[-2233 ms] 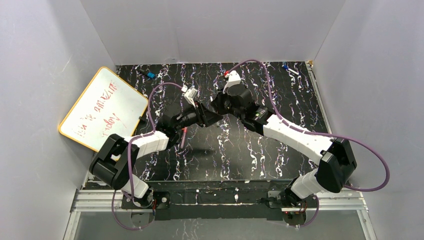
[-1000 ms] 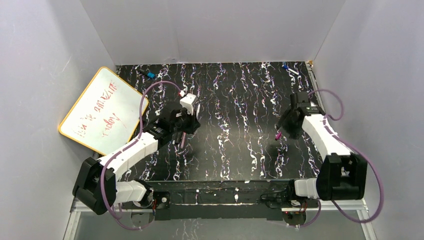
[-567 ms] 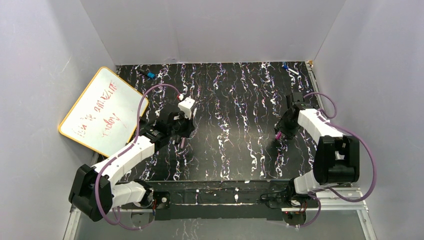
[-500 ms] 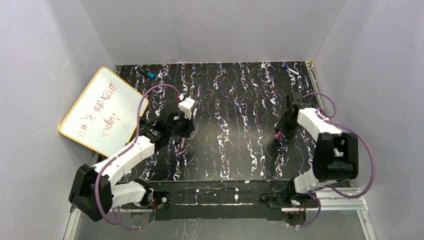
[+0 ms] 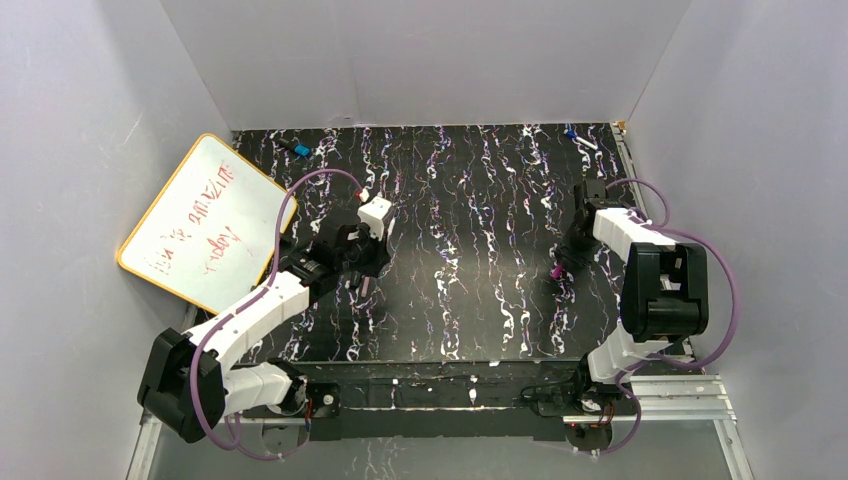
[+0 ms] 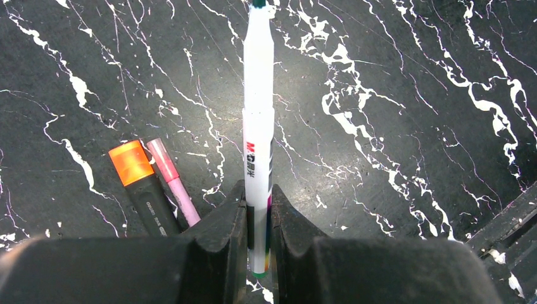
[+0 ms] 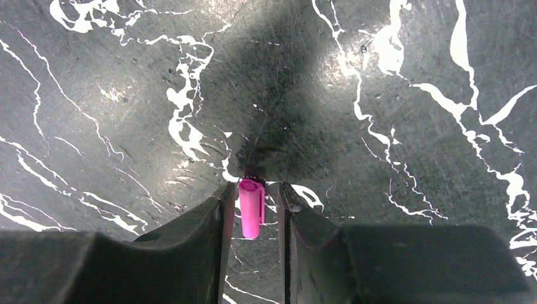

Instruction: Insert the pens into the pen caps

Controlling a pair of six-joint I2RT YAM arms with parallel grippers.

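Note:
My left gripper is shut on a pale grey-white pen that points away from it, well above the table. A black pen with an orange end and a pink pen lie side by side on the table to its left. In the top view the left gripper is left of centre. My right gripper stands over a magenta pen cap that rests on the table between its fingers, with a gap on each side. The top view shows this cap at the right.
A whiteboard with a yellow rim leans at the left wall. A small blue piece lies at the far left, and a blue-and-white piece at the far right corner. Grey walls close in three sides.
The two arms have drawn apart from the centre. The right arm carried the magenta cap to the right and set it down. The left arm drew back with the white pen.

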